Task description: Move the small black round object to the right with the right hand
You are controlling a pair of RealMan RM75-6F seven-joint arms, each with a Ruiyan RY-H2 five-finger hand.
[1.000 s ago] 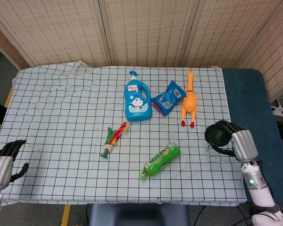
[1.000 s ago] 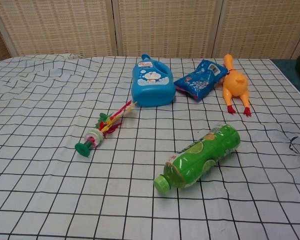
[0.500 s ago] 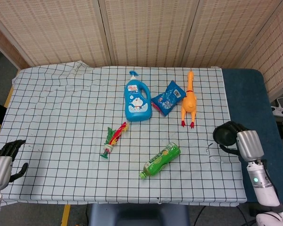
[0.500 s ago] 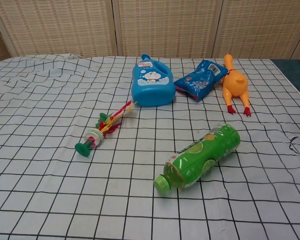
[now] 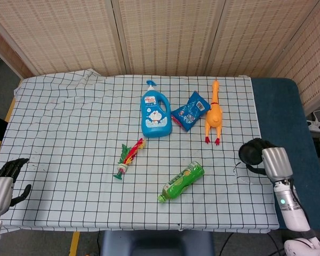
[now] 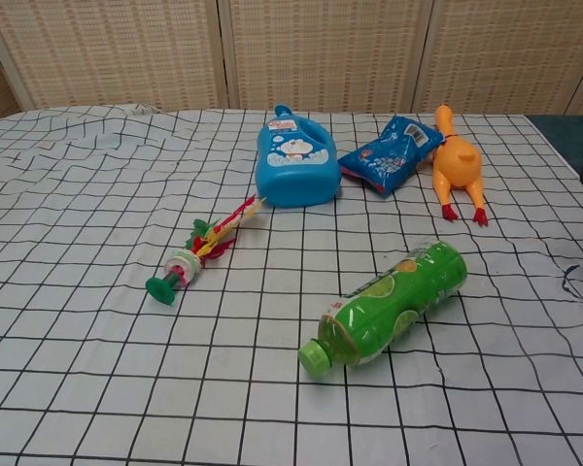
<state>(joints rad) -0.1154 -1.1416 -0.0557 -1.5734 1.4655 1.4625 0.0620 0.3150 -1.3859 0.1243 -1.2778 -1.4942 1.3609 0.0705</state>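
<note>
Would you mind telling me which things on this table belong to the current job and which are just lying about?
Part of the job:
- small black round object, at the cloth's right edge
- right hand, gripping it

Just lying about:
- blue detergent bottle
- blue snack packet
- orange rubber chicken
- green plastic bottle
- red-and-green suction toy
- left hand, idle

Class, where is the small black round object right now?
In the head view, the small black round object sits at the cloth's right edge, in the right hand, right of the green bottle.
</note>
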